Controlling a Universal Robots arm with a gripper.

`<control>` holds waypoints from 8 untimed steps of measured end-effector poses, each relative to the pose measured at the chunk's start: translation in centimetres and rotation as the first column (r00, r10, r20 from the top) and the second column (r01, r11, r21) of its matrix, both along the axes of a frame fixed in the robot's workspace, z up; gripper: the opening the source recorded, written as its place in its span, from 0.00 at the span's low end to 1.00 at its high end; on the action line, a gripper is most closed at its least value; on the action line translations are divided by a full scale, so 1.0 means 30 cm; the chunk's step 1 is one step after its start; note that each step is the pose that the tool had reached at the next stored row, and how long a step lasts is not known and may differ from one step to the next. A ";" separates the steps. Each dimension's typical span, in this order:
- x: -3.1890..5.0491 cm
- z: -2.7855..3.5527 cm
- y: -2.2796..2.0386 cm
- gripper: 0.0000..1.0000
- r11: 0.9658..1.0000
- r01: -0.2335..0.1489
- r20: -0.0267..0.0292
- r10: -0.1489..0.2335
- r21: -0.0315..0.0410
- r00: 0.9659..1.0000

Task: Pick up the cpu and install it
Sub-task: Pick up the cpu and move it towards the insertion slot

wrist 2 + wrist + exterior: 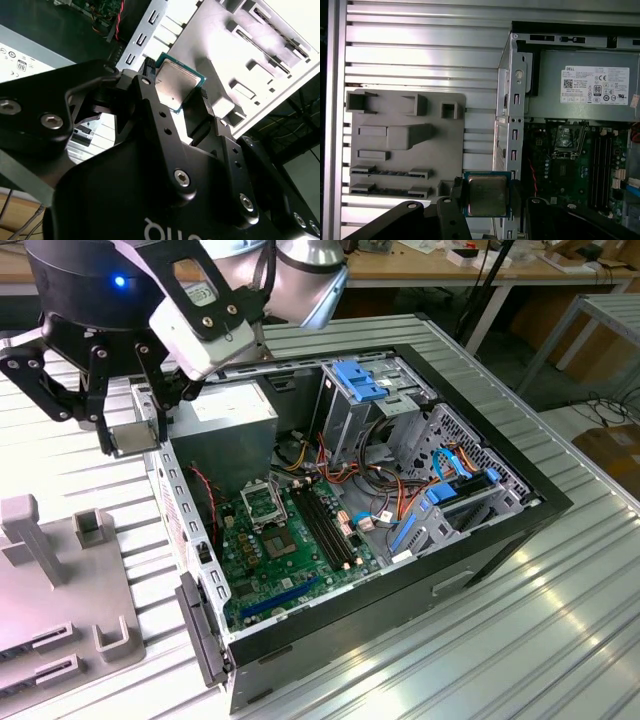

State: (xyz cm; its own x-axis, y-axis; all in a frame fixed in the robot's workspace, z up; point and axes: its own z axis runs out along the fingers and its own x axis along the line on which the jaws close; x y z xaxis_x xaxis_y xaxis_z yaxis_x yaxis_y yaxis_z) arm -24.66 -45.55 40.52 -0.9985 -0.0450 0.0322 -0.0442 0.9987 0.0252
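The cpu (486,194) is a thin square chip with a silver-grey metal face and a green rim. My gripper (487,200) is shut on it, one black finger on each of two opposite edges. In the second wrist view the cpu (176,80) sits face-on between the fingers of the gripper (176,89). In the exterior view the gripper (128,436) hangs above the table at the open computer case's side wall (172,502), on the exterior view's left, between the case and the grey fixture. The silver socket frame (262,504) on the green motherboard (567,139) stands apart from the cpu, inside the case.
A big grey power supply (226,422) lies in the case beside the socket. Black memory slots (327,528), loose cables and blue drive brackets (360,380) crowd the case's far side. A grey moulded fixture tray (405,125) lies on the ribbed metal table (480,640).
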 end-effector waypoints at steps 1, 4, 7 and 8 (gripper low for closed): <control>0.006 0.000 0.000 0.47 1.000 0.000 0.000 0.000 0.000 1.000; 0.025 -0.002 0.000 0.47 1.000 0.000 0.000 0.000 0.000 1.000; 0.045 -0.003 0.000 0.47 1.000 0.000 0.000 0.000 0.000 1.000; 0.051 -0.004 0.000 0.47 1.000 0.000 0.000 0.000 0.000 1.000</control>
State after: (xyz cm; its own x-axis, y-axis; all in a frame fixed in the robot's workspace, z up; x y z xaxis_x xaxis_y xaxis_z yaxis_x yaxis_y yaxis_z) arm -23.11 -45.55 40.42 -0.9985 -0.0450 0.0322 -0.0442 0.9987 0.0253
